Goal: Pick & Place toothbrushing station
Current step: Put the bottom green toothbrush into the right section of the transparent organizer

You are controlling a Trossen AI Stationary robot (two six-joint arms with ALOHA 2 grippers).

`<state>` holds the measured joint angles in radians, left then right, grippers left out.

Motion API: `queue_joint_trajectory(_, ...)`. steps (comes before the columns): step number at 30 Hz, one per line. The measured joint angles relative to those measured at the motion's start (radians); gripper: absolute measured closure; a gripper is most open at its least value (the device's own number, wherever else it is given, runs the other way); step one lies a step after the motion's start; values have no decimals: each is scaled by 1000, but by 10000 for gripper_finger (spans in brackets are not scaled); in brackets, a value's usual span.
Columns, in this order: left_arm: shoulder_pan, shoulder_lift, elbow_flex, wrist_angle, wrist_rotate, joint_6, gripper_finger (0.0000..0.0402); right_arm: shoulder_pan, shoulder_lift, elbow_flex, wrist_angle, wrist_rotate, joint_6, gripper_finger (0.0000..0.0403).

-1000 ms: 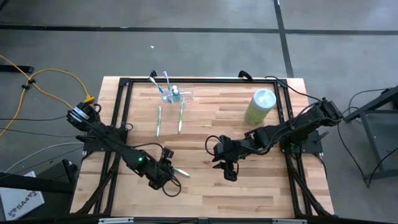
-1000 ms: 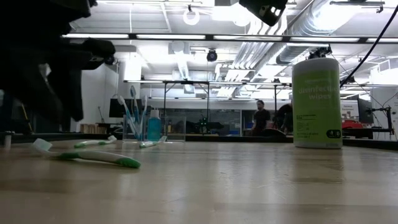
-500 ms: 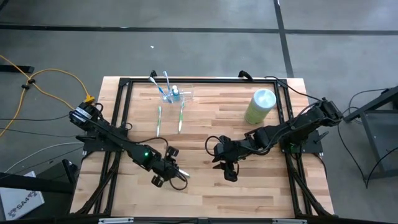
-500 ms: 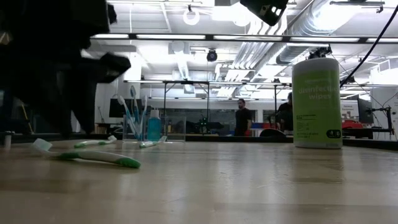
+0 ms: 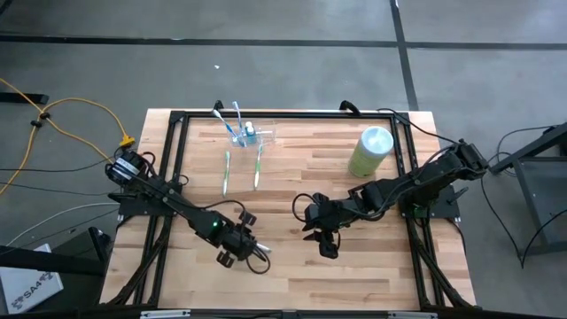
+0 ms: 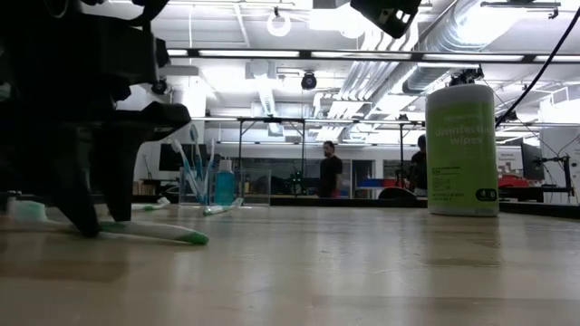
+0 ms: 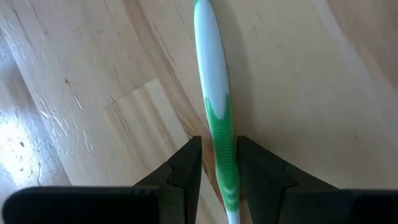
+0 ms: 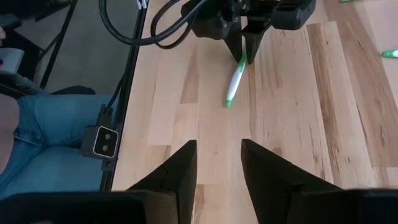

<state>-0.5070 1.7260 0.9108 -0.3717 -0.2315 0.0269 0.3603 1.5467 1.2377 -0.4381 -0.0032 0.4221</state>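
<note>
Two dark fingers of the left hand [image 7: 217, 171] straddle the green-and-white plastic toothbrush [image 7: 214, 93] lying flat near the front of the wooden tabletop [image 5: 292, 190]; they stand a little apart, one on each side of the handle, and I cannot tell whether they press it yet. My worry is the grip: the handle is thin, smooth and lies flush on the wood, so the fingers could squeeze it out sideways, or roll it, as they come together.

The right hand [image 5: 324, 239] waits just off to the side, its fingers spread and holding nothing.

Well apart, at the far edge of the tabletop, sits the small clear plastic toothbrushing station [image 5: 252, 135] with a few brushes standing in it. Two more green-and-white toothbrushes [image 5: 242, 170] lie on the wood between the left hand and the station, right on the way there. A light green cylindrical canister [image 5: 369, 151] stands off to the right, out of the path.
</note>
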Motion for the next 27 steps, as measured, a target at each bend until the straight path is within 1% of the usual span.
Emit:
queue_joint_trajectory(8,11,2,-2,-5,18,-2,305,0,0,0,0,0,0,286)
queue_joint_trajectory(13,32,3,-2,-12,58,-63,305,1,0,0,0,0,0,286)
queue_joint_trajectory(16,26,-2,-3,-12,29,-82,305,10,0,0,0,0,0,286)
queue_joint_trajectory(20,9,-2,-2,-12,-26,-59,305,24,0,0,1,0,0,286)
queue_joint_trajectory(27,7,-2,-2,-13,-43,-66,305,34,0,0,1,3,0,286)
